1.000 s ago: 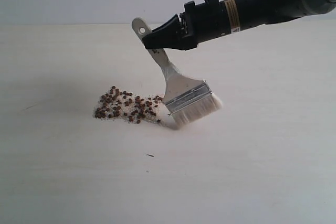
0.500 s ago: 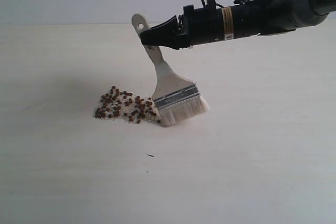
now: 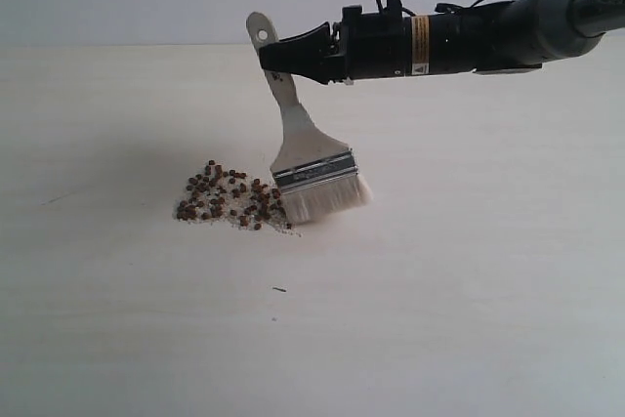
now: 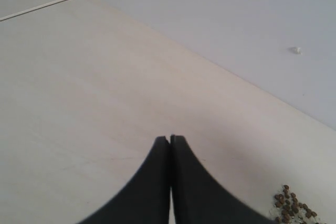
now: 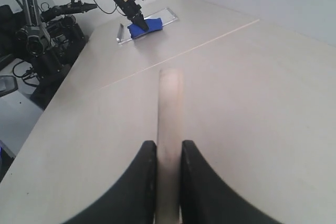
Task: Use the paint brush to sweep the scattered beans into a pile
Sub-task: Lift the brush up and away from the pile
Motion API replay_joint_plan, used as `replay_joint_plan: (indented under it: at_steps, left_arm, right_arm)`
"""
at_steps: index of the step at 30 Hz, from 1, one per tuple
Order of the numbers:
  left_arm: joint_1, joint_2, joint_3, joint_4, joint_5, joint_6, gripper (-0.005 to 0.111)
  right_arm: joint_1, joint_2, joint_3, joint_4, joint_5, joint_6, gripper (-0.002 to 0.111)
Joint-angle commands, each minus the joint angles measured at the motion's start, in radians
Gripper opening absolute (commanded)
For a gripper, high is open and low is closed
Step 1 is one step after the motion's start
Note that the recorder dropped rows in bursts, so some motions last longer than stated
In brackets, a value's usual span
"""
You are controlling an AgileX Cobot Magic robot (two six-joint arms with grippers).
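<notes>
The brush (image 3: 314, 175) closes on the pile (image 3: 229, 197).
Grasping the brush, the right hand (image 3: 271, 55) has moved it to the pile's right edge; the left hand (image 4: 170, 139) is clenched, empty.

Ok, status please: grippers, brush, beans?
Right gripper shut on paint brush, bristles at pile edge. Left gripper shut, empty. Nothing in the way; dark sliver lies apart.

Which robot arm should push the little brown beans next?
Right. The right gripper clamps the wide cream-handled paint brush, white bristles at the reddish-brown bean pile. The left gripper is shut and empty.
</notes>
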Motion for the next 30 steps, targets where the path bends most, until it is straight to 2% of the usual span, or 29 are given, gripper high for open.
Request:
replay_joint_plan:
  at_steps: [1,7,15,21,26,30]
  left_arm:
    - [0.003,-0.004,0.004,-0.004,0.003,0.0,0.0]
    - [0.003,-0.004,0.004,-0.004,0.003,0.0,0.0]
    - [0.003,-0.004,0.004,-0.004,0.003,0.002,0.0]
    - [0.003,-0.004,0.004,-0.004,0.003,0.0,0.0]
    - [0.003,-0.004,0.004,-0.004,0.003,0.0,0.0]
    - [0.003,-0.004,0.004,-0.004,0.003,0.004,0.0]
  right_arm:
    - [-0.004,-0.002,0.002,0.038,-0.007,-0.013,0.0]
    - [-0.007,-0.05,0.002,0.056,-0.007,-0.059,0.0]
    - [-0.007,-0.061,0.002,0.188,-0.007,-0.13,0.0]
    - [-0.005,-0.057,0.002,0.269,0.297,-0.147,0.0]
    - [-0.005,-0.059,0.002,0.296,0.324,-0.147,0.0]
    - [-0.005,-0.063,0.002,0.236,0.405,-0.09,0.0]
